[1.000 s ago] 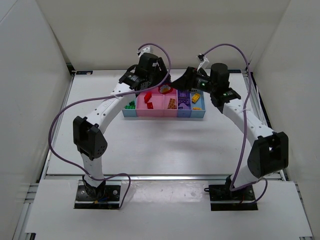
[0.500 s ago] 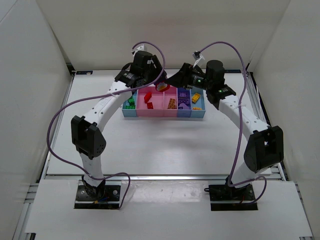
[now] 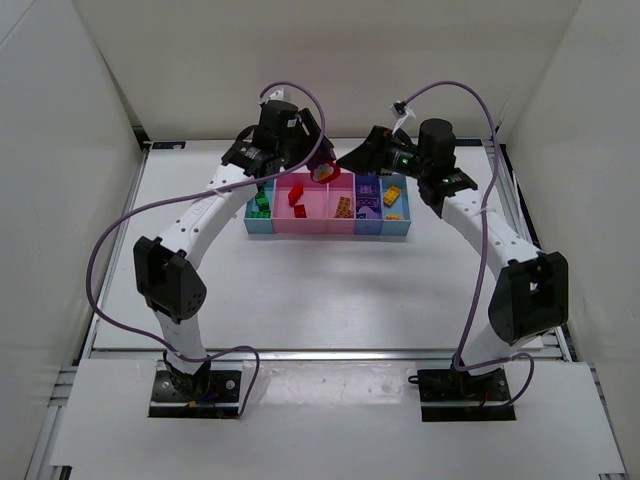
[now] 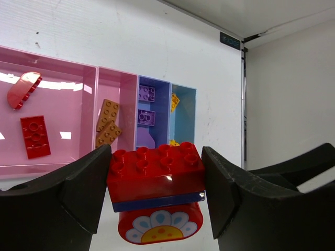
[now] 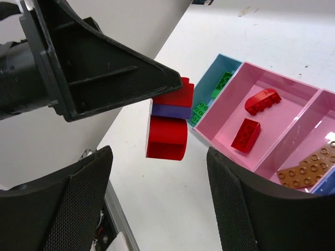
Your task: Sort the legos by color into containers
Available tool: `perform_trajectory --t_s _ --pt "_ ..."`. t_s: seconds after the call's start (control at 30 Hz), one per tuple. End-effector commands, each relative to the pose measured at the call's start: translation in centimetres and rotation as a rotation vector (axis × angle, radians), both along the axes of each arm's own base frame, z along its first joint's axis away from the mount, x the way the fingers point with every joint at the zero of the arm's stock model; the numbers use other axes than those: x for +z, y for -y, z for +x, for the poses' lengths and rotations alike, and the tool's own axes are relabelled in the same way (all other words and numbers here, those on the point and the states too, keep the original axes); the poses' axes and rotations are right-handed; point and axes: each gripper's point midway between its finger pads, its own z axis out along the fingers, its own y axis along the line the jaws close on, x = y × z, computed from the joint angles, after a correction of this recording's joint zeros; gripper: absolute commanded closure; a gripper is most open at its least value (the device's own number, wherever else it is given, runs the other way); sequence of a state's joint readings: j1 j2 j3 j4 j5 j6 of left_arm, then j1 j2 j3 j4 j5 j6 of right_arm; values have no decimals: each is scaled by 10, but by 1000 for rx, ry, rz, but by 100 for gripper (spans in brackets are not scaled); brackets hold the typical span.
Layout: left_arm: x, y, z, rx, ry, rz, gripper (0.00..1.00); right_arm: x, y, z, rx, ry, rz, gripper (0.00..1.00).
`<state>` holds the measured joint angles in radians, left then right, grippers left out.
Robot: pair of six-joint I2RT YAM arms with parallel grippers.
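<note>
Left gripper clamped on red brick stack, fingers against its two sides. Since a second ago we see it shifted only slightly in the overhead frame, and the stack now hangs over the far rim of the containers. Right gripper has its jaws well apart with nothing between them, the stack just beyond; its wrist sits about as high as before.

Of the wrist views, only the left gives us the flower print under the stack and the purple bricks in the darker blue bin. Of the two, only the right gives the green bricks in the leftmost light blue bin. Both show red bricks in the wide pink bin.
</note>
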<state>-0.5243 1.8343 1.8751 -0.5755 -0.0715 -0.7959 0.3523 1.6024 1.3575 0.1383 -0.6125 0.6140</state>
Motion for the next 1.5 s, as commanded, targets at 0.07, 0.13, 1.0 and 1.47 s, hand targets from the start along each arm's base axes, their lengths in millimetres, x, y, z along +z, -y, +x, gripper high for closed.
perform_trajectory --t_s 0.07,0.13,1.0,1.47 --pt "44 -2 -12 -18 73 -80 90 11 -14 -4 79 75 24 23" --pt "46 -2 -12 -21 80 -87 90 10 -20 -7 98 73 26 23" --pt "52 3 -11 -43 100 -112 90 3 -42 -8 104 42 19 25" --pt "49 13 -18 -98 80 -146 90 8 -46 2 104 83 28 67"
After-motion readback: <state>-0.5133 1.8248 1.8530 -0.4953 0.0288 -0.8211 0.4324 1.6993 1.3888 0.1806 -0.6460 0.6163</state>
